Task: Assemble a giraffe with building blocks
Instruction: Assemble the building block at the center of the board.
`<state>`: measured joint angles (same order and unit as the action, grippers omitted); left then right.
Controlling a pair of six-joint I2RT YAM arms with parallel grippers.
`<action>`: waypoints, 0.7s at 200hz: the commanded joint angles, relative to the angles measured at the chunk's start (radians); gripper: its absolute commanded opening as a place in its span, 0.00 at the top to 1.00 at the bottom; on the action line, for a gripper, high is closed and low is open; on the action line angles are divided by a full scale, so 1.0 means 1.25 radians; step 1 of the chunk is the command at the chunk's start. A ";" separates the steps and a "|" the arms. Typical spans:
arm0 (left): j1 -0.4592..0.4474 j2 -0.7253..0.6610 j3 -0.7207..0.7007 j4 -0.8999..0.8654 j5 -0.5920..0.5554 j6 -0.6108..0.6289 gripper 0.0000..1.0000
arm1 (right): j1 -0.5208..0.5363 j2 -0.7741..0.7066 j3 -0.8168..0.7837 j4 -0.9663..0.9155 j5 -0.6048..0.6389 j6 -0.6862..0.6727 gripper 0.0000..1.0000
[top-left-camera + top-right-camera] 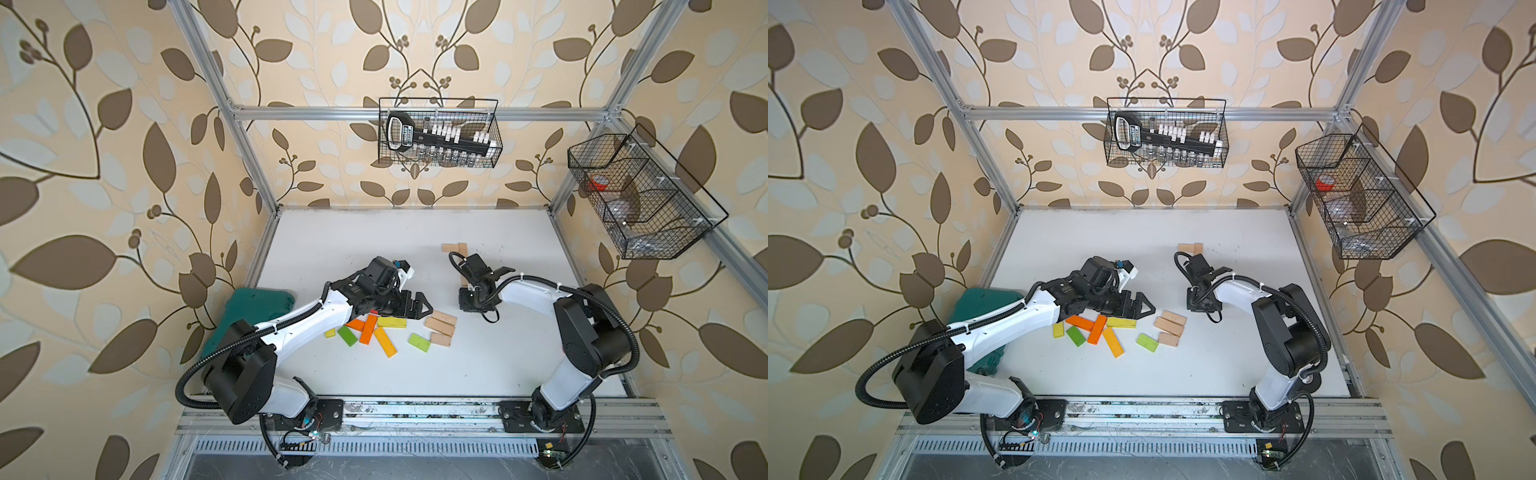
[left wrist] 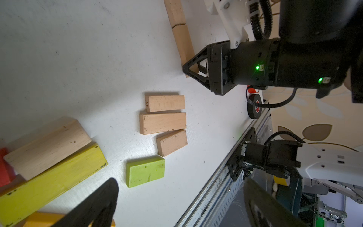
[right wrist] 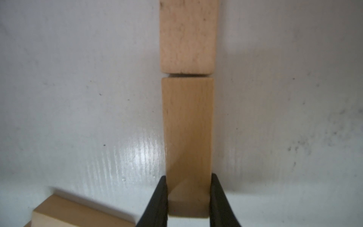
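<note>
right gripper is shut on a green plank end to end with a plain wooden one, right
No: the right wrist view shows the right gripper shut on a plain pale wooden plank, end to end with a second pale plank.

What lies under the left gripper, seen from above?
Under the left gripper, a yellow plank and an orange plank stick out in both top views. The arm covers part of each. The left wrist view adds a pale plank and a red piece, hardly visible from above.

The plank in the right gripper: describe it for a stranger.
On the white table's far middle, two pale planks lie end to end. It is the plank nearer the robot, its end pinched between the fingers of the right gripper.
</note>
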<state>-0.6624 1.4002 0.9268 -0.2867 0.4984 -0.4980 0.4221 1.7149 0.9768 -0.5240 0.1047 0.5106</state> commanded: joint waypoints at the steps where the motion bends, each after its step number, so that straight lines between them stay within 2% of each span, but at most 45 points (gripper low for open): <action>1: -0.006 -0.009 0.000 0.010 0.017 0.009 0.01 | -0.007 0.056 -0.019 -0.014 -0.005 -0.001 0.76; 80: -0.007 -0.012 0.001 0.006 0.015 0.011 0.01 | -0.009 0.060 -0.013 -0.013 -0.003 0.003 0.71; 140: -0.007 -0.013 0.001 0.006 0.015 0.011 0.01 | -0.009 0.051 -0.015 -0.018 -0.005 0.000 0.62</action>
<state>-0.6624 1.4002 0.9268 -0.2867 0.4984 -0.4976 0.4156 1.7245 0.9840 -0.5049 0.1150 0.5117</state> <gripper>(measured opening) 0.989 0.359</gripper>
